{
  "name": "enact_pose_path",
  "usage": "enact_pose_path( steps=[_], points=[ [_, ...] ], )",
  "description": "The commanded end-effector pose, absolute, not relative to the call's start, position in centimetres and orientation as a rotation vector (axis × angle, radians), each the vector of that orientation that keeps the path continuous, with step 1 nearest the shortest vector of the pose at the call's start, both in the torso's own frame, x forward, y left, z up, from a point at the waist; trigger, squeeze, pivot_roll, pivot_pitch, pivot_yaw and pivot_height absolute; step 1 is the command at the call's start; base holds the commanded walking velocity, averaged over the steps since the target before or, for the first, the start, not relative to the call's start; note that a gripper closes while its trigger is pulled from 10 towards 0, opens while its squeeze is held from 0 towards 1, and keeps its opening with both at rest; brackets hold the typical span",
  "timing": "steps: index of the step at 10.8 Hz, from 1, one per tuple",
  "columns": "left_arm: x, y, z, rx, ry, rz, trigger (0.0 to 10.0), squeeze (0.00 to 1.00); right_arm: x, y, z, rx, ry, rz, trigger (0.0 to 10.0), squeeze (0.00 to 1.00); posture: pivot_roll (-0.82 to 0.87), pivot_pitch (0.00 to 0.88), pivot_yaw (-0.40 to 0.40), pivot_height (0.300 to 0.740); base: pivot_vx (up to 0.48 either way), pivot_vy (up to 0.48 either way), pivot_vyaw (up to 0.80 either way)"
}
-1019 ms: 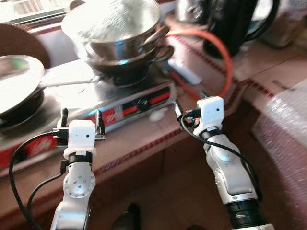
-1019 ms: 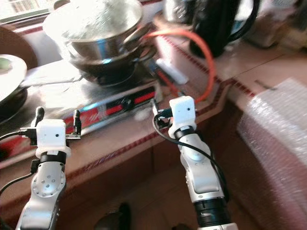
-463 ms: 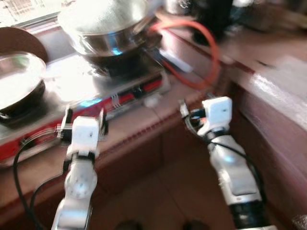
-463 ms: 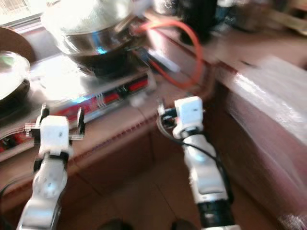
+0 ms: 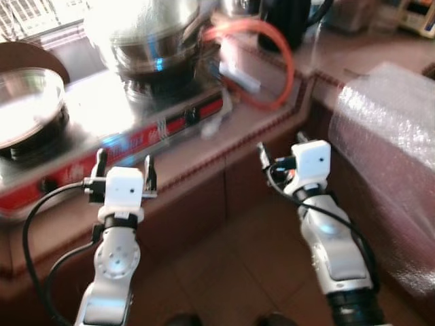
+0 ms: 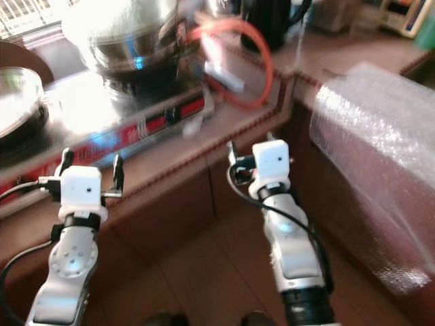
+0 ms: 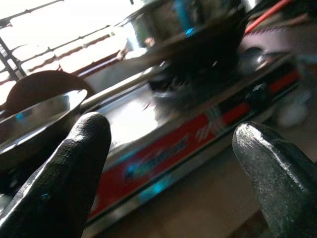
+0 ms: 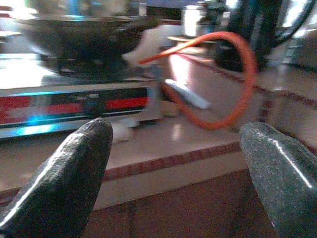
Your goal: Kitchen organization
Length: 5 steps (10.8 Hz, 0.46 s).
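While both arms hover at the desk [image 5: 204, 163] edge, left end effector [image 5: 124, 165] and right end effector [image 8: 173, 163] spread apart, stacked steel pots [image 5: 153, 34] gleam on the far-left red-fronted stove [image 5: 136, 122] beside a looping orange hose [image 5: 275, 68].

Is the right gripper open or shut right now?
Open. The right wrist view shows the right gripper with its two black fingers wide apart, empty, the orange hose and counter visible between them.

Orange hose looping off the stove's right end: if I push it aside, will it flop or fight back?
The orange hose holds a smooth, self-supporting loop, so it probably springs back rather than flopping. One end seems to run to the stove, so it would likely pivot, not slide free.
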State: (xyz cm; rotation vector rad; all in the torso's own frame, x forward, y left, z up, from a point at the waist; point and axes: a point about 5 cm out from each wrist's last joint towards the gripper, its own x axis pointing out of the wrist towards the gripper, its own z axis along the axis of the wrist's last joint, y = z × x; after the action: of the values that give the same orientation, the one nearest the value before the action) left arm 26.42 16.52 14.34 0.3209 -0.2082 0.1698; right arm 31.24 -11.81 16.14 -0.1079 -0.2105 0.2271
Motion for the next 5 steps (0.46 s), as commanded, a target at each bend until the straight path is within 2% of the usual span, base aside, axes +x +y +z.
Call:
enact_pose_path(
  steps=[1,3,5],
  points=[
    [26.1,17.0,13.7,0.329,-0.182,0.189,10.0,0.00,31.1,-11.5,16.3,-0.112,-0.217,0.244,10.0,0.00,-0.09,0.161,0.087,0.740,-0.428,0.000,0.00],
    [25.9,17.3,12.6,0.355,-0.154,0.199,10.0,0.00,31.1,-11.8,15.7,-0.114,-0.192,0.245,10.0,0.00,-0.09,0.163,0.080,0.740,-0.371,0.000,0.00],
    [25.3,17.6,9.3,0.372,-0.044,0.178,10.0,0.00,31.1,-12.3,14.0,-0.093,-0.117,0.230,10.0,0.00,-0.10,0.164,0.079,0.740,0.000,0.000,0.00]
  ],
)
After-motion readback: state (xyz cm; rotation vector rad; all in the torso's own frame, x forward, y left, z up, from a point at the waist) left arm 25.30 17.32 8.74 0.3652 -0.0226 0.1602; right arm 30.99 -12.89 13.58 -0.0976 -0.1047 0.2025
